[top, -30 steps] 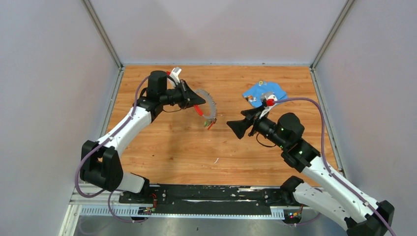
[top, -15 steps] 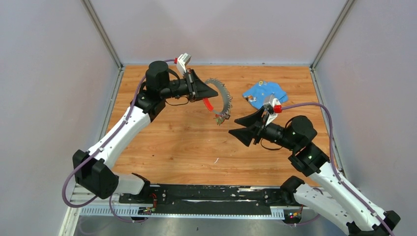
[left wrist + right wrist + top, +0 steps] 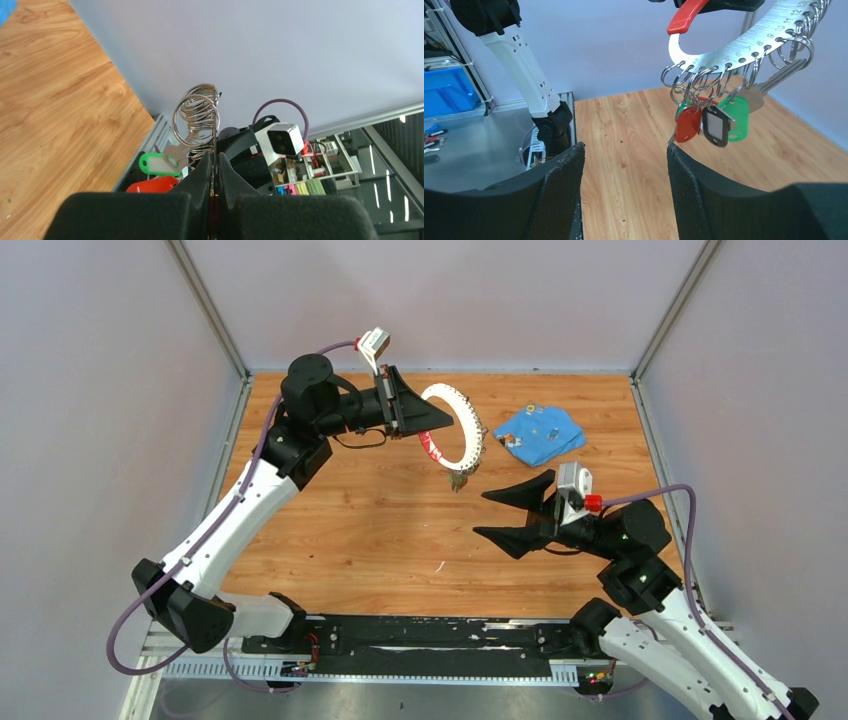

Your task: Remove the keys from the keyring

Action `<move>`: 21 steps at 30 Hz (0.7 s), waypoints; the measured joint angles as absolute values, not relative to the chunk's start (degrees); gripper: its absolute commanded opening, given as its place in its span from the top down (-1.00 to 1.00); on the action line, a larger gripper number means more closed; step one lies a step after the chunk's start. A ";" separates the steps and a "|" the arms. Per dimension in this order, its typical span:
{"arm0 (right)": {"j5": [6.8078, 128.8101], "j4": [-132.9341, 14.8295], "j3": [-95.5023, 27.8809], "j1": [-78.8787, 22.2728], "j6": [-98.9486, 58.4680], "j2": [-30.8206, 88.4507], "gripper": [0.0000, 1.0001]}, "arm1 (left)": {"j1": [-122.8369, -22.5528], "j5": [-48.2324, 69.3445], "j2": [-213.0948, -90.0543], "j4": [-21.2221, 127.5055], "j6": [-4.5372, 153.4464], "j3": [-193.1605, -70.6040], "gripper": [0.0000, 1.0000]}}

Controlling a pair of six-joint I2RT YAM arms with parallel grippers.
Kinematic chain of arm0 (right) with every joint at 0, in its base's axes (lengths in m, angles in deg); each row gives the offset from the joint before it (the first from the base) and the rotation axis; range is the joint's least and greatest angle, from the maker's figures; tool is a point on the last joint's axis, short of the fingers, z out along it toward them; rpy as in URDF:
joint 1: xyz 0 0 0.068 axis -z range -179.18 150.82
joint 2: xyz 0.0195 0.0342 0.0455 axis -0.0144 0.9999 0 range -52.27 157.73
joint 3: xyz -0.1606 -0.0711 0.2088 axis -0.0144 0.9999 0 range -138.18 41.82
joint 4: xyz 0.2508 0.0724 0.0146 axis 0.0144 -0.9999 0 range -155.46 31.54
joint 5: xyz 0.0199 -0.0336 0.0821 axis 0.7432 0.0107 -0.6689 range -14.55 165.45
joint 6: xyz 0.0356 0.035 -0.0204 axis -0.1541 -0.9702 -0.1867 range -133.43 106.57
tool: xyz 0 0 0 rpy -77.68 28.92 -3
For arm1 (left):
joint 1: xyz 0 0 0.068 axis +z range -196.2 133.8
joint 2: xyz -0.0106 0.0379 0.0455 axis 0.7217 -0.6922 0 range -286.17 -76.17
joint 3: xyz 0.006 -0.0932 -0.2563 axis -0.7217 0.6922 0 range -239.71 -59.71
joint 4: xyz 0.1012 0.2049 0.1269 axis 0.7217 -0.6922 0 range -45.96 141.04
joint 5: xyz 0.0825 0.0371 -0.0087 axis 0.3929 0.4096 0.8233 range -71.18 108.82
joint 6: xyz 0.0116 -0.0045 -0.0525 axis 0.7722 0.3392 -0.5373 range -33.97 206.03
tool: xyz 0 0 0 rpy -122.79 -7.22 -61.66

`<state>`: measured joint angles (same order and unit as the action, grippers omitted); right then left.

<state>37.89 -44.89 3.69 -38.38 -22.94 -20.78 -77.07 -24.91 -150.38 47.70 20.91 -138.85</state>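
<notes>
Left fingers (image 3: 418, 420) clenched the thin silvery metal keyring (image 3: 734, 47) at its red sleeve (image 3: 684, 15); released right fingers (image 3: 515, 493) faced its dangling plastic-headed keys (image 3: 688, 126), judged light, best pinched by heads.

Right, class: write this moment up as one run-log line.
left gripper: shut on keyring, held aloft | right gripper: open, facing keys | keys: hanging on keyring
</notes>
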 measured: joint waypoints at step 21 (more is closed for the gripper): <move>44.58 -46.51 1.14 -46.07 -11.93 -20.26 -0.25 | -82.79 -22.98 -150.69 44.45 23.27 -146.19 1.00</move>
